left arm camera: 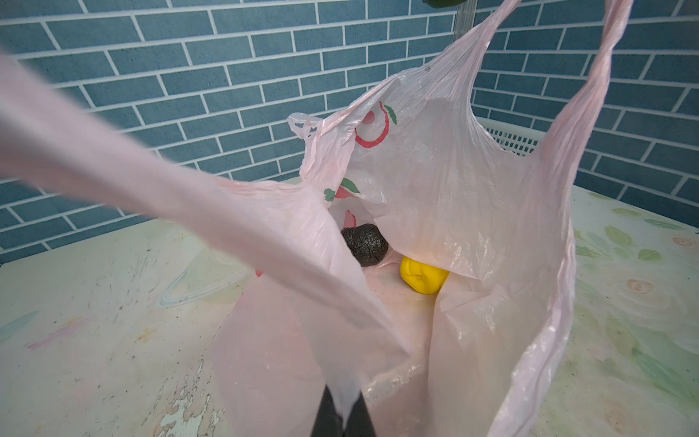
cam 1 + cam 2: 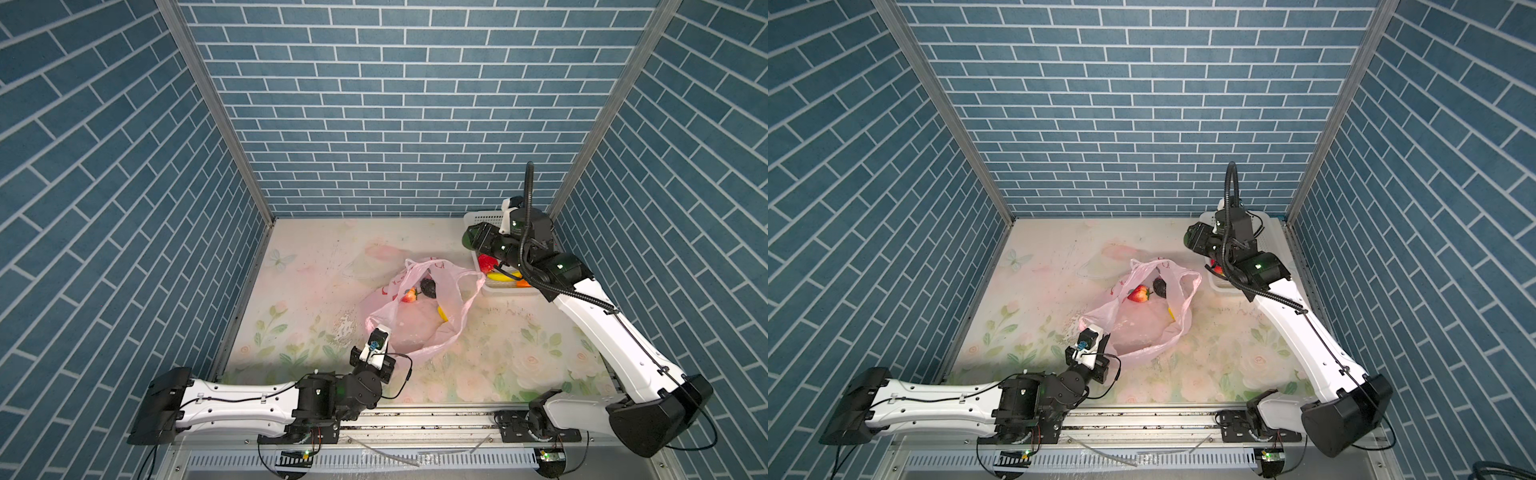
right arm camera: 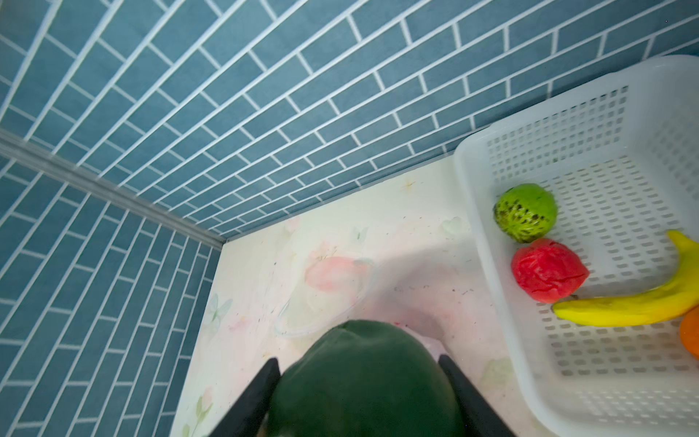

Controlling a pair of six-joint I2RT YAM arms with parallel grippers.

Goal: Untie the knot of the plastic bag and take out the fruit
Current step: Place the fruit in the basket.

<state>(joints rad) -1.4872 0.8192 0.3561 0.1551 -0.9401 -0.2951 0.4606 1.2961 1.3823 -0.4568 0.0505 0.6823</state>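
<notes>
Holding thin translucent pink plastic bag [image 2: 419, 328] open on counter [image 2: 316, 291], left end effector [image 1: 342, 401] clamped on film. Gripping dark green round toy fruit [image 3: 363, 382] in half-spread right end effector [image 3: 359, 359], just beside white perforated basket [image 3: 465, 162]. Risk: releasing short of rim, rolling across counter.

Pinched up by the left gripper [image 1: 343, 395], the plastic bag [image 2: 415, 328] gapes mid-table, mouth open from above. The right gripper [image 3: 358, 361], clasping a dark green fruit [image 3: 363, 386], hangs just left of the white basket [image 3: 467, 178]; the table [image 2: 299, 291] left of the bag lies bare.
</notes>
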